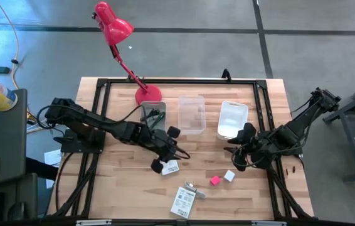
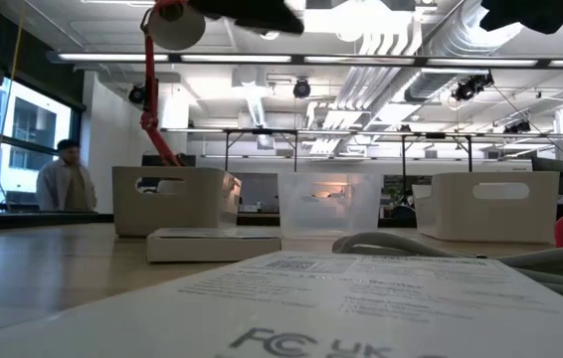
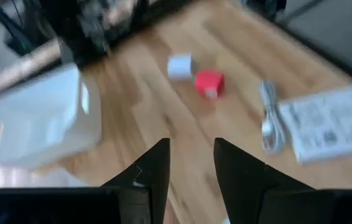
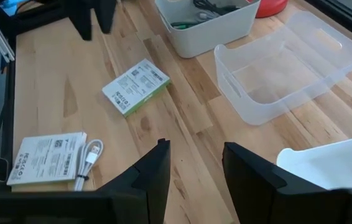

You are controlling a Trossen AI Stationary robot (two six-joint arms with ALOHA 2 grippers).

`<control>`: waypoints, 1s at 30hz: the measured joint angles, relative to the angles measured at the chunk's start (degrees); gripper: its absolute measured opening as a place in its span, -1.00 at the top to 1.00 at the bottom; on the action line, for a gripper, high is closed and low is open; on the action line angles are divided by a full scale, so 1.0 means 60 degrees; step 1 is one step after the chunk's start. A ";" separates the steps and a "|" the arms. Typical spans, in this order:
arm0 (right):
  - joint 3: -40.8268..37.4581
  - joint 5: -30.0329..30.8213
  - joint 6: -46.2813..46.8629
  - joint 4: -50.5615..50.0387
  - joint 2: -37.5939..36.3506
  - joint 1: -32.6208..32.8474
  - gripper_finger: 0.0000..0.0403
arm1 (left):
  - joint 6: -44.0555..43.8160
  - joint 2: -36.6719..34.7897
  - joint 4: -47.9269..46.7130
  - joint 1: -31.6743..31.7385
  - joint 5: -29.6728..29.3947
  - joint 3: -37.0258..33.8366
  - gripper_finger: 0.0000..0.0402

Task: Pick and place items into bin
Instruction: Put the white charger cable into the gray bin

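My left gripper (image 1: 167, 150) (image 3: 191, 165) hovers open over the table's middle, beside a small white printed card (image 1: 171, 167) (image 4: 135, 86) that lies flat on the wood. My right gripper (image 1: 235, 157) (image 4: 194, 168) is open too, in front of the white bin (image 1: 233, 119). A pink cube (image 1: 215, 181) (image 3: 209, 83) and a white cube (image 1: 229, 176) (image 3: 179, 65) sit side by side on the table. Near the front edge lies a larger printed card (image 1: 184, 201) (image 4: 45, 160) with a coiled white cable (image 1: 195, 190) (image 4: 89, 155) beside it. Neither gripper holds anything.
Three bins stand in a row at the far side: a grey one holding a green thing and dark items (image 1: 153, 114) (image 4: 207, 22), a clear one (image 1: 191, 113) (image 4: 288, 65), and the white bin on the right. The red desk lamp (image 1: 124, 44) stands behind them. A person (image 2: 63, 179) is far off.
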 joint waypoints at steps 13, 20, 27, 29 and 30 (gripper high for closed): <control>0.0000 -0.0131 -0.0004 -0.0306 0.0094 0.0171 0.32 | 0.0089 0.1625 0.1968 -0.0507 0.1722 0.0002 0.57; 0.0000 -0.0548 -0.0187 -0.0662 0.0300 0.0237 0.32 | -0.0645 0.2819 0.2640 -0.0491 0.2511 0.0230 0.60; -0.0004 -0.0793 -0.0397 -0.0835 0.0312 0.0305 0.32 | -0.0676 0.4019 0.2289 -0.0642 0.3041 0.1432 0.56; -0.0004 -0.0809 -0.0397 -0.0872 0.0312 0.0350 0.32 | -0.0613 0.4411 0.1985 -0.0684 0.2997 0.1968 0.52; -0.0004 -0.0812 -0.0401 -0.0889 0.0312 0.0379 0.32 | -0.0527 0.4565 0.1771 -0.0689 0.2965 0.2214 0.50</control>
